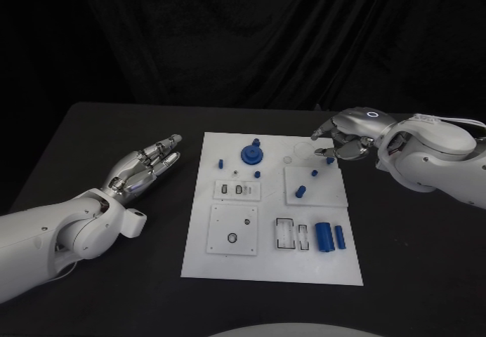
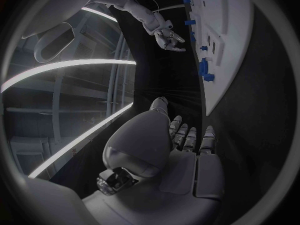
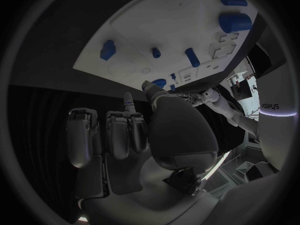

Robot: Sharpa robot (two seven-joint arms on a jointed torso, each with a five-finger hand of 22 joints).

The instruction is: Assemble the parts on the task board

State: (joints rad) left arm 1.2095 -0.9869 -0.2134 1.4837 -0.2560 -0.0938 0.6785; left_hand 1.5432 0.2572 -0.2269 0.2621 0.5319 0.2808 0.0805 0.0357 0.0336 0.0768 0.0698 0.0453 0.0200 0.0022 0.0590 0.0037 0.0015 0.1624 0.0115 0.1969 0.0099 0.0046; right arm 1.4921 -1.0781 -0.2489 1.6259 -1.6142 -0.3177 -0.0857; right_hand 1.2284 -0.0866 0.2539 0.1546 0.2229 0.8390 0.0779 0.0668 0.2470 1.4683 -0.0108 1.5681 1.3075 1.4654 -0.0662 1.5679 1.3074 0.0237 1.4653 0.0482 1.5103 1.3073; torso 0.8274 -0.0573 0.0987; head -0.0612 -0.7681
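Note:
The white task board point(image 1: 272, 267) lies mid-table, also in the left wrist view point(image 2: 234, 60) and the right wrist view point(image 3: 144, 40). On it are a blue gear-like part point(image 1: 251, 153), small blue pegs point(image 1: 300, 189), a thick blue cylinder point(image 1: 324, 236) and a slim one point(image 1: 340, 237). My right hand point(image 1: 343, 137) hovers over the board's far right corner, fingers bent and apart, holding nothing. A small blue part point(image 1: 330, 161) lies on the board just below its fingertips, also seen in the right wrist view point(image 3: 108, 50). My left hand point(image 1: 147, 167) stays left of the board, fingers straight, empty.
Raised white blocks with slots and holes sit on the board: one with slots point(image 1: 237, 189), one with a hole point(image 1: 232, 232), and a slotted area point(image 1: 291, 234). Black table point(image 1: 112, 295) surrounds the board on all sides.

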